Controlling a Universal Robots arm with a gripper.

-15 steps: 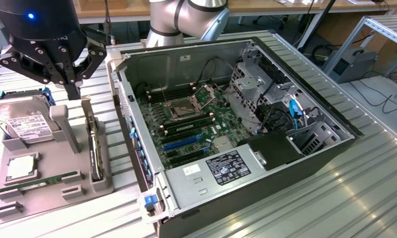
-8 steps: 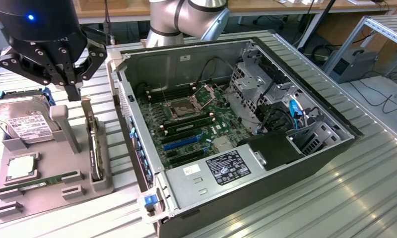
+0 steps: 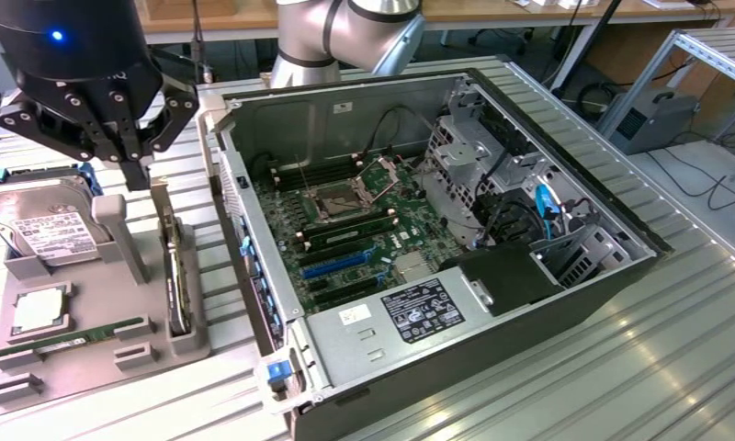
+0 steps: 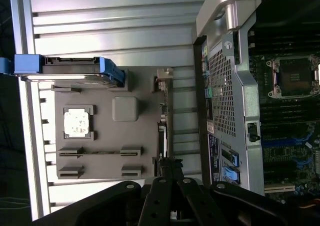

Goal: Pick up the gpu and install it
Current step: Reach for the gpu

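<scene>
The gripper (image 3: 136,177) (image 4: 170,169) is squeezed shut. Its two fingers press together and hold nothing. It hangs at about 10 o'clock in the exterior view, with its tip pointing down. The tip is very near the top end of the gpu (image 3: 172,266) (image 4: 162,128). I cannot tell if they touch.

The gpu stands on its thin edge in a slot of the grey holder (image 3: 95,366) (image 4: 100,138), at about 8 o'clock in the exterior view. A tall grey post (image 3: 122,241) rises just beside the card, at its 9 o'clock. At the card's 3 o'clock is the side wall of the open computer case (image 3: 236,216) (image 4: 225,85), with a thin strip of table between them. The space above the card is open.

The holder also has a hard drive (image 3: 43,230), a square chip (image 3: 37,312) (image 4: 78,122) and a green memory stick (image 3: 80,335). Inside the case the motherboard (image 3: 343,225) (image 4: 290,100) lies flat, open from above, near the middle of the exterior view.
</scene>
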